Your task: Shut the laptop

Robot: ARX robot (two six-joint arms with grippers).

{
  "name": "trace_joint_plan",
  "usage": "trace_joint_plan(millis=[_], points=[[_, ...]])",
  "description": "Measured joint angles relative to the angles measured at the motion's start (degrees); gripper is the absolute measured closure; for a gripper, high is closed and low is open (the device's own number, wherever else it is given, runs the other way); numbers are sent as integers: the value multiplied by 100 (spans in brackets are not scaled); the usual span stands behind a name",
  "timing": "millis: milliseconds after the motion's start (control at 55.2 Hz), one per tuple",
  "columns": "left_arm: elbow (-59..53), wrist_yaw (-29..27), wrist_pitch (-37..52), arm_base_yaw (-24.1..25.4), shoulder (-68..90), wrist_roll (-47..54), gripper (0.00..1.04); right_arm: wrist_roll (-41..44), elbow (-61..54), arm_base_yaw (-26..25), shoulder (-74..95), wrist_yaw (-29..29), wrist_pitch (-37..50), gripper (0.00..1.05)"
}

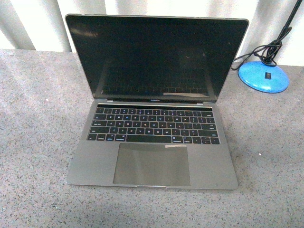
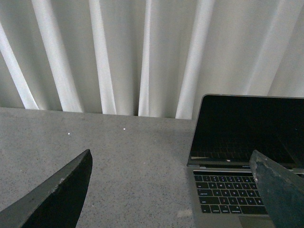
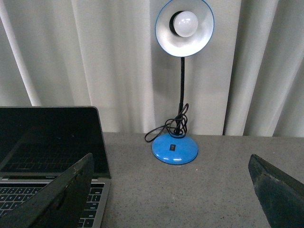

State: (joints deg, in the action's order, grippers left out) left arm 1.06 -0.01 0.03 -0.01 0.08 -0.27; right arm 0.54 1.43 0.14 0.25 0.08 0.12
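Observation:
The laptop (image 1: 152, 142) is slim and grey, with a black keyboard and large trackpad. It lies open in the middle of the grey table, its black screen (image 1: 154, 54) upright and tilted back. Neither gripper shows in the front view. My left gripper (image 2: 173, 185) is open and empty, above the table beside the laptop (image 2: 237, 190), apart from it. My right gripper (image 3: 171, 187) is open and empty on the laptop's other side, with the laptop's screen corner (image 3: 47, 137) by one finger.
A blue desk lamp stands at the table's back right, its base (image 1: 264, 76) and black cord close to the laptop's screen corner. The right wrist view shows the lamp's base (image 3: 175, 148) and its white shade on a black neck. White curtains hang behind the table.

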Motion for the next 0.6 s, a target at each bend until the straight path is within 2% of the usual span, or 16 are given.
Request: trace_joint_plan(millis=[127,145,181,218,236,290,363,453,544,598], points=[[0,-4,-2,0,0,0,7,-28,4,2,9,17,-15,10],[22,-205,-92,-68,61,-70,7,-129,59,33,92,140,-208,10],[229,-1200,-726,-389,372,-332,7,-503,415,70,562,511,-1161,10],[341,-1928,-1119,-621,713,-605,7,-785,654,20,1097,660,-1932,10],[341,-2188,-1176,-658,793,-678,7,-894,678,-17,1235,684,-2146,10],[337,-2391,-1226,-691,920,-839,7,-1073,667,-136,1506,601,-2500,10],[365,-2341,-1215,-664,988,-1021,7,-1174,667,-184,1683,564,-2546,10],[470,-2122,-1078,-518,1202,-1093,7,-1115,741,-417,2055,133,-2393,10],[658,-1591,-723,-302,1661,-1014,7,-780,1034,-876,3008,-369,-1845,10],[811,-1119,-232,-186,2129,-785,7,-455,1331,-973,3670,-511,-1456,10]])
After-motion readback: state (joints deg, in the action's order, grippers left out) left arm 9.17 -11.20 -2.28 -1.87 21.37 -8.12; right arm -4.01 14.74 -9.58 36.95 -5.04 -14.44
